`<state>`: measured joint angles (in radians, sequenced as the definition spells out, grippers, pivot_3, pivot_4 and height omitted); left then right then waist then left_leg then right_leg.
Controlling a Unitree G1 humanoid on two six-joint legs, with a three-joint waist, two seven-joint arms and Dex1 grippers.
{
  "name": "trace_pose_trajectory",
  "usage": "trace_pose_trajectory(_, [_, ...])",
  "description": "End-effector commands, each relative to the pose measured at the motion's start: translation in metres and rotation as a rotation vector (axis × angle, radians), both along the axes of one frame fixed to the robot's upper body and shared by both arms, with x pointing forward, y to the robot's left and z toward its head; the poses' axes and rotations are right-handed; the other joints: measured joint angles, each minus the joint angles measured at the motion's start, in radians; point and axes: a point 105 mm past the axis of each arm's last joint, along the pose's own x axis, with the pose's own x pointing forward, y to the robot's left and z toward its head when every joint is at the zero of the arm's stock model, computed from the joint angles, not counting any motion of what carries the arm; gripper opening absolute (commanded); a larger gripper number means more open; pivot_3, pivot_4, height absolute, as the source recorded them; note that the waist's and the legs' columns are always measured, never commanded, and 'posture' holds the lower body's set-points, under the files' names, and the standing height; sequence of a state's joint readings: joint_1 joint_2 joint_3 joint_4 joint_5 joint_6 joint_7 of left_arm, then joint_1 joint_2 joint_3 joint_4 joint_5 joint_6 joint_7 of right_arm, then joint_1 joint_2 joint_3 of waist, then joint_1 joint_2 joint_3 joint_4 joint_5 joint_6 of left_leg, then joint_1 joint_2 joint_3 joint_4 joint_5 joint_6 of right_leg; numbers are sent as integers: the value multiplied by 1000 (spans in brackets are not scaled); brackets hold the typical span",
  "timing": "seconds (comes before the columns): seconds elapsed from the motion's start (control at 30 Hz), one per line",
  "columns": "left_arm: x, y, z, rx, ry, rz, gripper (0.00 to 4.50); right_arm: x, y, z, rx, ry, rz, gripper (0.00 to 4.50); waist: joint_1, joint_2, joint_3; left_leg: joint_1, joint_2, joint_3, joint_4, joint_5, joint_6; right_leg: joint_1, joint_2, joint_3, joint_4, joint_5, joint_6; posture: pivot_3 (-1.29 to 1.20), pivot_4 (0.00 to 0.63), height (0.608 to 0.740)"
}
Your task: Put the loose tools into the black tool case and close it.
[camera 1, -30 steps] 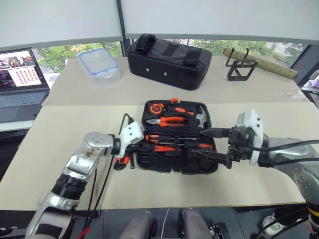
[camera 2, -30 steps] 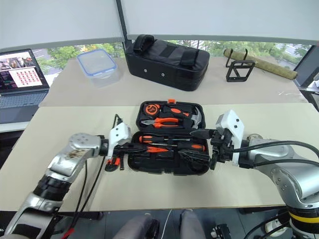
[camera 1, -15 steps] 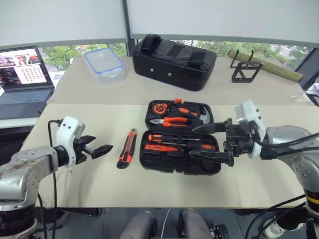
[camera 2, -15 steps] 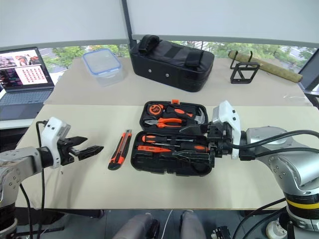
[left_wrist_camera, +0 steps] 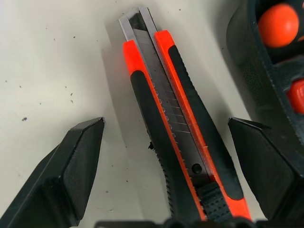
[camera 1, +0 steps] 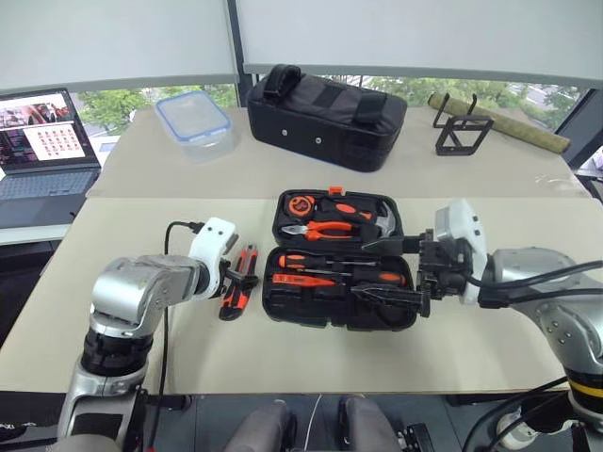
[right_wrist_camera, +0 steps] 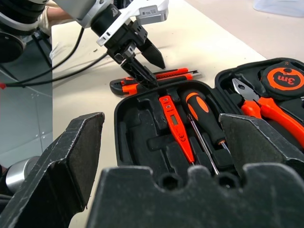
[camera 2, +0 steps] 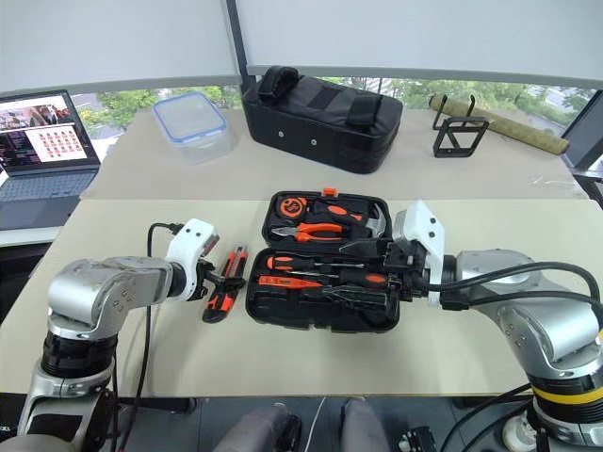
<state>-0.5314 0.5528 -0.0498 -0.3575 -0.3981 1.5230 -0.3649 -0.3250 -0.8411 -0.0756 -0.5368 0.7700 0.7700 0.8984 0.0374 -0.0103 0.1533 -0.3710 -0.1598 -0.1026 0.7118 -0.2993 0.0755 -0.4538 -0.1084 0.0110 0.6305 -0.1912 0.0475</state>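
The utility knife (left_wrist_camera: pixel 178 137) lies flat on the table (camera 1: pixel 122 245), just beside the left edge of the open black tool case (camera 1: pixel 283 306). A second ago the left gripper (left_wrist_camera: pixel 166 137) was pinched at that spot; half a second ago it was drawn well away, spread, with the knife left on the table. Now it is brought back over the knife, jaws wide on either side, nothing touched (as far as can be seen). A fresh grasp seems intended. The right gripper (right_wrist_camera: pixel 156 137) is held spread and empty at the case's right side.
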Motion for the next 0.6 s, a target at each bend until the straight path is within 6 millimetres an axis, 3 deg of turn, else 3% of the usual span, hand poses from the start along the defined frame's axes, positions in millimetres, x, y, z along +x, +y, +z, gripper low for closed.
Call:
trace_pose_trajectory(0.03, [-4, 9, -19, 37, 70, 14, 4217, -2, -3, 12, 23, -70, -27, 4500, 0, 0, 0, 0, 0, 0, 0, 0, 0, 1, 0, 0, 0, 0, 0, 0, 150, 717])
trace_pose_trajectory(0.1, [-4, 7, -20, 29, 72, 5, 3825, -1, -4, 12, 28, -70, -37, 4500, 0, 1, 0, 1, 0, 0, 0, 0, 0, 1, 0, 0, 0, 0, 0, 0, 150, 717])
trace_pose_trajectory(0.17, [-1, 10, -16, 26, 53, -10, 2989, -2, -5, 11, 24, -71, -42, 4500, 0, 2, -1, 1, 0, 0, 0, 0, 0, 1, 0, 1, 0, 0, 0, 0, 150, 717])
trace_pose_trajectory(0.23, [6, 25, -3, 38, 9, -19, 2393, -1, -7, 8, -4, -77, -52, 4500, -1, 2, -1, 1, 0, 0, 0, 0, 0, 1, 0, 1, 0, 0, 0, 0, 150, 717])
trace_pose_trajectory(0.27, [9, 30, 1, 42, -7, -26, 1853, -1, -7, 7, -14, -77, -55, 4500, -2, 2, -1, 1, 0, 0, 0, 0, 0, 0, 0, 1, 1, 0, 0, 0, 150, 717])
trace_pose_trajectory(0.3, [16, 33, 16, 44, -78, -98, 1641, -4, -9, 4, -28, -55, -43, 4500, -4, 2, -1, 1, 0, 0, -1, 0, 0, 0, 0, 1, 1, 0, 0, 0, 150, 717])
trace_pose_trajectory(0.33, [19, 35, 26, 51, -123, -157, 1536, -7, -10, 2, -36, -37, -33, 4500, -5, 2, -1, 1, 0, 0, -1, 0, 0, -1, 0, 1, 1, 0, 0, 0, 150, 717])
trace_pose_trajectory(0.43, [14, 21, 52, 94, -240, -546, 1536, -22, -14, -3, -42, 49, 16, 4500, -6, 1, 1, -2, 1, 1, -1, 0, -1, -3, -1, 0, 0, -1, -1, 0, 150, 717])
trace_pose_trajectory(0.53, [11, 2, 58, 145, -262, -881, 1536, -29, -19, -5, -66, 62, 13, 4500, 10, 1, 1, -3, 0, 0, -1, 0, -1, -2, -4, -3, -3, 0, -2, 0, 150, 717])
trace_pose_trajectory(0.6, [14, -21, 66, 87, -252, -1010, 1536, -30, -23, -7, -75, 72, -11, 4500, 21, 1, 1, -3, -1, -1, 0, 0, 0, -1, -5, -4, -7, 0, -1, 0, 150, 717])
